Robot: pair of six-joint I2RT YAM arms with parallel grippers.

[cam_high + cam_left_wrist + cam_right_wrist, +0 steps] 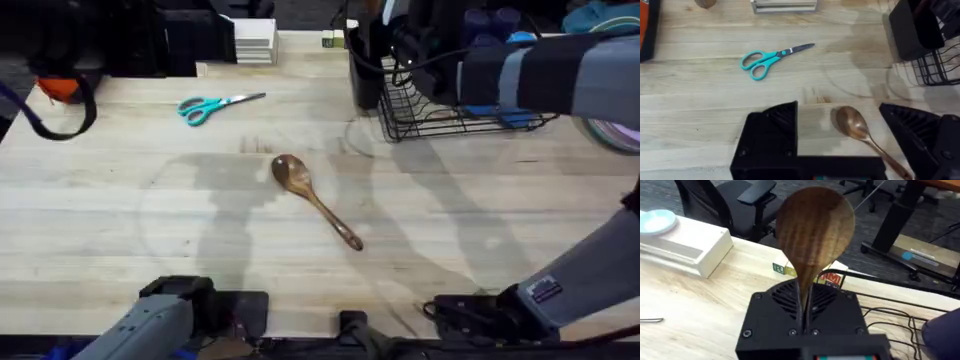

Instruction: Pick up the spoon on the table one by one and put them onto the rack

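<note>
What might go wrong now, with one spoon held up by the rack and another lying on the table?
The right tool pinches its spoon only by the thin neck, so it may twist or slip before reaching the rack. The second spoon lies flat between the left tool's open fingers; a grab might skid it away.

The overhead camera looks down and forward across the table (120, 230) from above the arm bases. The left wrist camera sits well above the tabletop; both views share the dark spoon (315, 200), the scissors (215, 105) and the rack (450, 115). The right wrist camera, raised, faces outward past the table's far edge.
</note>
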